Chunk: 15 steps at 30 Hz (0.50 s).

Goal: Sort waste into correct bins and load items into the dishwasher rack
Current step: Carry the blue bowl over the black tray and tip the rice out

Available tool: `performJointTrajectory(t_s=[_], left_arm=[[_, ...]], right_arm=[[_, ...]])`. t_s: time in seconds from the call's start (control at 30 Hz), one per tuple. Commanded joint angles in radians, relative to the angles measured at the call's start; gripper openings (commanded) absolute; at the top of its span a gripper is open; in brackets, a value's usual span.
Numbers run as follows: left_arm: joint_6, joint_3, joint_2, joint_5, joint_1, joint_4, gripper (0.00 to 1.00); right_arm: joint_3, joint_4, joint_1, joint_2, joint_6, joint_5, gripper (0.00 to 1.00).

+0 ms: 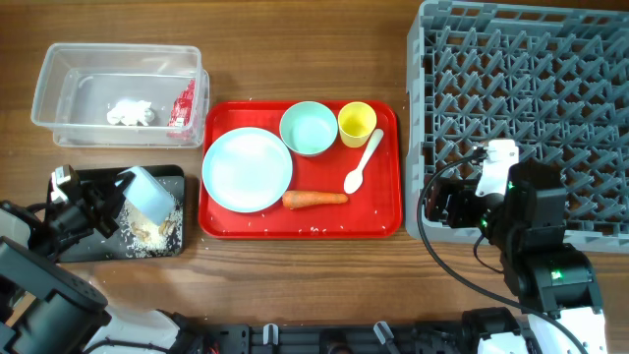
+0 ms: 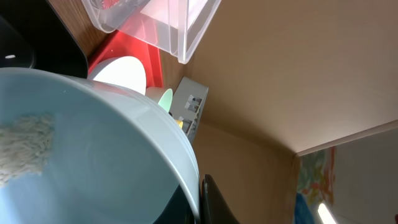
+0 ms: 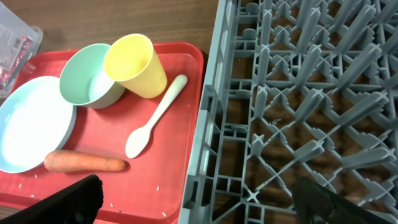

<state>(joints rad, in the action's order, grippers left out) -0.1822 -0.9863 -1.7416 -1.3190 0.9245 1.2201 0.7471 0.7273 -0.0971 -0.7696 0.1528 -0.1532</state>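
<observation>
Blue bowl [image 1: 149,191] tilted — left claw [image 1: 122,189] gripping.

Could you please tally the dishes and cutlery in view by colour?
Light blue: 2, the light blue plate on the red tray and the light blue bowl tilted over the black tray
Mint-green: 1, the mint-green bowl
Yellow: 1, the yellow cup
White: 1, the white spoon
Total: 5

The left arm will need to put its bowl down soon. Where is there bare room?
Bare wood above the red tray, between clear tub and rack. The rack's visible pegs hold nothing. The tray's right strip past the spoon is free; its left half, with plate and carrot, is crowded.
</observation>
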Motion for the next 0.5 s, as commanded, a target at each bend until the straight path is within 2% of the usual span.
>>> performJointTrajectory(t_s=[0.0, 0.2, 0.27, 0.33, 0.37, 0.47], left_arm=[[-0.013, 0.005, -0.006, -0.034, 0.006, 0.003, 0.04], [-0.013, 0.005, -0.006, -0.035, 0.006, -0.014, 0.04], [-0.012, 0.005, -0.006, -0.003, 0.006, -0.119, 0.04], [0.114, 0.005, -0.006, 0.127, 0.006, -0.196, 0.04], [0.150, 0.005, -0.006, 0.147, 0.006, -0.208, 0.04], [0.134, 0.005, -0.006, 0.092, 0.006, -0.205, 0.04]], right_arm=[[0.020, 0.000, -0.001, -0.001, 0.007, -0.006, 1.00], [0.020, 0.014, -0.001, -0.001, 0.007, -0.006, 1.00], [0.020, 0.014, -0.001, -0.001, 0.007, -0.006, 1.00], [0.020, 0.015, -0.001, -0.001, 0.007, -0.006, 1.00], [0.020, 0.015, -0.001, -0.001, 0.007, -0.006, 1.00], [0.020, 0.014, -0.001, -0.001, 0.007, -0.006, 1.00]])
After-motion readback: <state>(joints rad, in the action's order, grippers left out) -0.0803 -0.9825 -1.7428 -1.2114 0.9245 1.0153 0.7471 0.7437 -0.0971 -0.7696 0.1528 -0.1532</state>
